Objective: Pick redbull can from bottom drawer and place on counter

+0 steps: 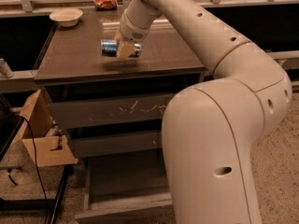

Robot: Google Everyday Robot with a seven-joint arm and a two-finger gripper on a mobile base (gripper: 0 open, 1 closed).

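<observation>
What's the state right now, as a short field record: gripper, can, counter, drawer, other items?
gripper: over the middle of the counter, fingers closed on the redbull can
redbull can: held on its side, low over the counter; contact unclear
bottom drawer: pulled open
white bowl: far left corner of the counter
red snack bag: at the far edge, behind the gripper
</observation>
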